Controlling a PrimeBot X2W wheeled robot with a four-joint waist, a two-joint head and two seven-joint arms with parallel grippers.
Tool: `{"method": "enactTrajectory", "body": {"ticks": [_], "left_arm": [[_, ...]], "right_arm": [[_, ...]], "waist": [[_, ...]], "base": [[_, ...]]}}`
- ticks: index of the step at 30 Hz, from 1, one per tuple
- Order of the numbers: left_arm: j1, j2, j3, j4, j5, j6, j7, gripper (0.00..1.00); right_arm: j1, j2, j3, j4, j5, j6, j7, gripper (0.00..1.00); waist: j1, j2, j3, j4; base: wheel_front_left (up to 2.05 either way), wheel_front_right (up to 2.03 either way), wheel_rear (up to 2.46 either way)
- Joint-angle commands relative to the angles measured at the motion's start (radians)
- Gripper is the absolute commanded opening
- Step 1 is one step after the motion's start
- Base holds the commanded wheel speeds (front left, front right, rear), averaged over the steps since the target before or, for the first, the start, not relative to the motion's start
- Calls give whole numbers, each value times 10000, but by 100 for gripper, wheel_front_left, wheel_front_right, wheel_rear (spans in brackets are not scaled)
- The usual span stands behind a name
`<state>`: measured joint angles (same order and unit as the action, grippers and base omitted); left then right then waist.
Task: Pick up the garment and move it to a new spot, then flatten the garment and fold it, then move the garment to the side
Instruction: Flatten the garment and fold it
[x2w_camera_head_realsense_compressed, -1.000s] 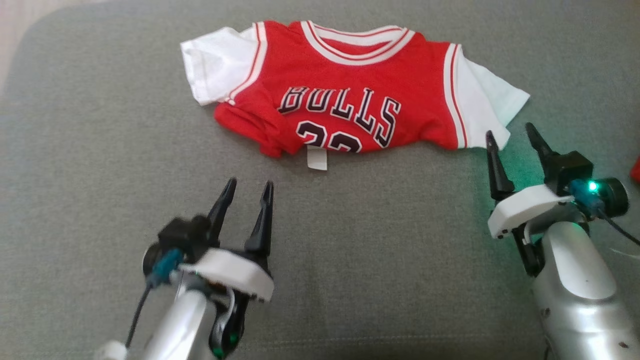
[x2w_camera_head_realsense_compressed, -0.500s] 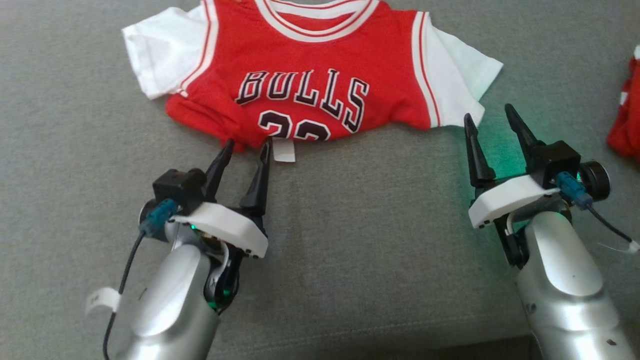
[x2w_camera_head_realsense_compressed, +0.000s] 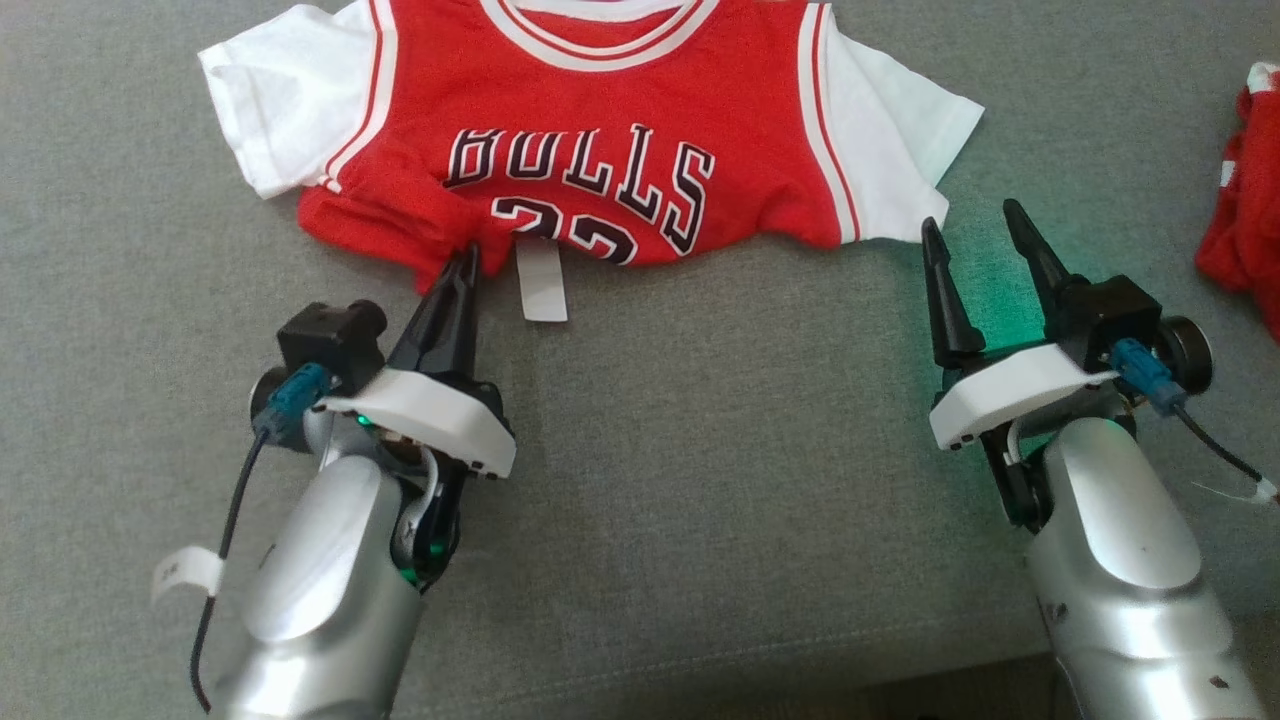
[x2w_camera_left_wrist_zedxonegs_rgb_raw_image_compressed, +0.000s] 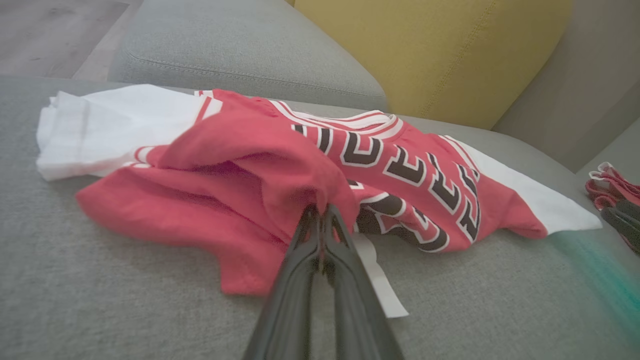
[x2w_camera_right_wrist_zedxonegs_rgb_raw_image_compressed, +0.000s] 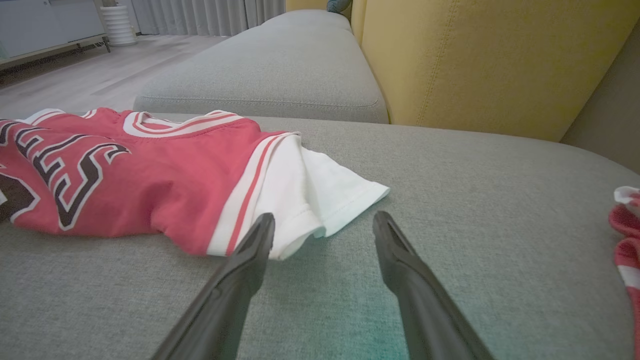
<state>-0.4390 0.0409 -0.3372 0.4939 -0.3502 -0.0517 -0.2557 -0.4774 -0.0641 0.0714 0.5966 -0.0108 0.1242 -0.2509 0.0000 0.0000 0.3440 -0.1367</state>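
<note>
The garment (x2w_camera_head_realsense_compressed: 600, 130), a red jersey with white sleeves, black "BULLS" lettering and a partly folded-under number, lies face up on the grey seat cushion (x2w_camera_head_realsense_compressed: 700, 450), at 12 o'clock in the head view with its neckline cut off by the top edge. Its lower hem is rumpled and bunched toward 7 o'clock of the shirt, and a white label (x2w_camera_head_realsense_compressed: 542, 282) hangs out from under the hem onto the cushion. The left gripper (x2w_camera_head_realsense_compressed: 467, 258), reaching up from 7 o'clock, has its two dark fingers pressed together on that bunched hem; the left wrist view shows the red fabric gathered into a raised fold right at the fingertips, with the label just at their 4 o'clock. The right gripper (x2w_camera_head_realsense_compressed: 972, 220), coming in from 4 o'clock, has its fingers spread wide, tips just beside the lower corner of the white sleeve (x2w_camera_head_realsense_compressed: 890, 150) on that side; whether a tip touches the sleeve I cannot tell. A green glow (x2w_camera_head_realsense_compressed: 990, 300) tints the cushion around it. A second red cloth (x2w_camera_head_realsense_compressed: 1240, 250) lies well apart at 3 o'clock. In the wrist views a yellow back cushion (x2w_camera_right_wrist_zedxonegs_rgb_raw_image_compressed: 475, 60) stands behind the seat.
</note>
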Motion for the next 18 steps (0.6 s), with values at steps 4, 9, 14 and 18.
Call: {"method": "enactTrajectory", "body": {"ticks": [4,9,14,18], "left_arm": [[-377,93,576,-275,326,21,-61,0],[-350,93,760,-916,743,-123,-61,0],[-313,93,477,-2365,1243,-209,-61,0],[-535,93,74,-3271,1469,-216,-61,0]], "right_arm": [[-136,134,229,-224,162,65,-108,100],[-61,137,186,-153,348,65,-108,100],[171,137,58,-17,465,65,-108,100],[381,138,-23,117,543,65,-108,100]], "waist": [[0,0,-5,10],[0,0,-228,67],[0,0,-732,283],[0,0,-1047,487]], "base": [[0,0,0],[0,0,0],[0,0,0],[0,0,0]]}}
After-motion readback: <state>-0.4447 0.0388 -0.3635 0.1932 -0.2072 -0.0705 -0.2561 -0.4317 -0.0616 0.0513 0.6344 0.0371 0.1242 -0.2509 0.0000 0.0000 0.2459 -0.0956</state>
